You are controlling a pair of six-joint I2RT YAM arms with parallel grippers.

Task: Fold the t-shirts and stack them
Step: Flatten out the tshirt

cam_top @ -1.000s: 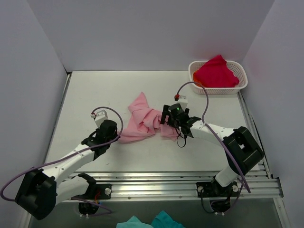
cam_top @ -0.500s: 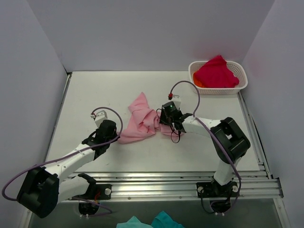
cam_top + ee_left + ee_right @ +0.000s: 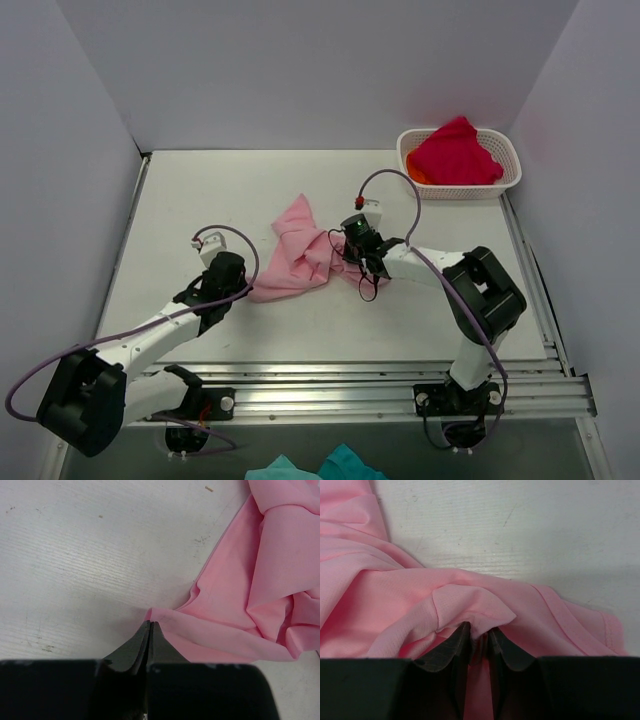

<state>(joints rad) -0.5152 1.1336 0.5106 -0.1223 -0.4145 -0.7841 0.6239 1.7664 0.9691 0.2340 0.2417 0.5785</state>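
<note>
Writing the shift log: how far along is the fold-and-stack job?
Nothing looks finished. The pink t-shirt lies crumpled and unfolded on the table. Right now: the right gripper is closing on a fold of it, and the left gripper is shut at its near corner. Left to do: fold it, take the red t-shirt bunched in the basket, fold that, and stack both.

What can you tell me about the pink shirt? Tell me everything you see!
The pink shirt is light pink, made of soft thin cloth that looks like cotton. It isn't folded. It lies crumpled in loose folds and ridges near the middle of the white table. The right tool is closing on a raised fold at the shirt's right side. The left tool is shut with its tips at the near-left corner, but I can't tell if it pinches any cloth there.
</note>
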